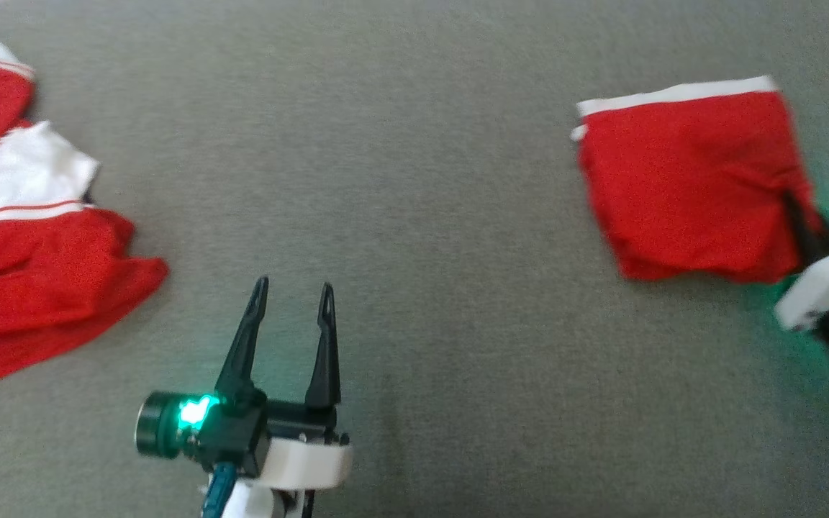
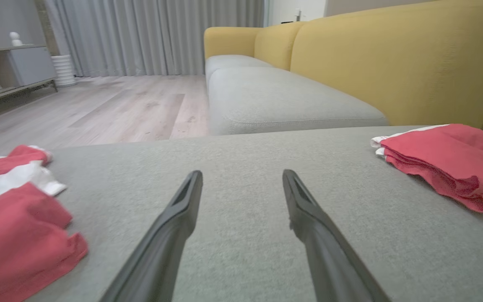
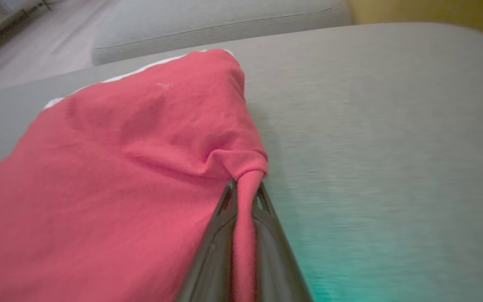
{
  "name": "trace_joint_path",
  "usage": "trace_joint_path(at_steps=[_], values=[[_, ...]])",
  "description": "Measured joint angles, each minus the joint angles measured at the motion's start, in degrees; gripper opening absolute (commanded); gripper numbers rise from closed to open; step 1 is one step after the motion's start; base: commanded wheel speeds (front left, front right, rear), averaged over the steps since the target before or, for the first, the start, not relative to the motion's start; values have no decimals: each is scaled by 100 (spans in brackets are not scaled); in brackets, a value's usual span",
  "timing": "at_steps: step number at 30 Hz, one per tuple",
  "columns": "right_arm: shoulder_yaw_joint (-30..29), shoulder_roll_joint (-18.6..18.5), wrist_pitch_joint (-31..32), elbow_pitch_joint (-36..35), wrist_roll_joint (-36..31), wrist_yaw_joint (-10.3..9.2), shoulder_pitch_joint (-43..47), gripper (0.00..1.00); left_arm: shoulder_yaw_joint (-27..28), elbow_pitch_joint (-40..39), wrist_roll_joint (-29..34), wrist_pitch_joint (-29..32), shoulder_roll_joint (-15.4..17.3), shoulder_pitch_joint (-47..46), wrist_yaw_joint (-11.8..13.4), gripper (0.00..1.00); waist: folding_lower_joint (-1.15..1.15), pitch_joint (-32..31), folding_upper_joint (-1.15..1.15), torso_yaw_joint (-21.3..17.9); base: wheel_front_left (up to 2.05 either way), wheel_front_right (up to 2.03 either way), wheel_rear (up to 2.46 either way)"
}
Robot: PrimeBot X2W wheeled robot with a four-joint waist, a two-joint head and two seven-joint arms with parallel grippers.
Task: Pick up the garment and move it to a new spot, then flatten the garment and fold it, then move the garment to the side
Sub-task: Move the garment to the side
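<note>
A folded red garment point(image 1: 688, 180) with a white band along its far edge lies on the grey cushion at the right. It also shows in the left wrist view as the garment point(image 2: 447, 161) and close up as the garment point(image 3: 111, 167). My right gripper point(image 1: 792, 208) is shut on a pinched fold at the garment's right edge; red cloth is squeezed between its fingers point(image 3: 224, 235). My left gripper point(image 1: 292, 295) stands open above bare cushion in the middle, holding nothing, its fingers point(image 2: 174, 226) spread apart.
A second, crumpled red and white garment point(image 1: 33, 244) lies at the left edge of the grey cushion point(image 1: 422, 180). Beyond the cushion are a yellow sofa back point(image 2: 392, 54), a wood floor point(image 2: 111, 105) and a shelf unit point(image 2: 11, 67).
</note>
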Motion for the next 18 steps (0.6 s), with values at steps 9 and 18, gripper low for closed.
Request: trace_joint_path(at_steps=[9, 18], values=[[-534, -1329, 216, -182, -249, 0, -402, 0, -22, -4, 59, 0, -14, -925, -208, 100, 1, 835, 0, -617, 0, 0, 0], [-1043, -1806, 299, -294, -609, 0, -620, 0, -122, 65, 209, 0, -15, -1527, -304, 100, 1, 1547, 0, -921, 0, 0, 0]])
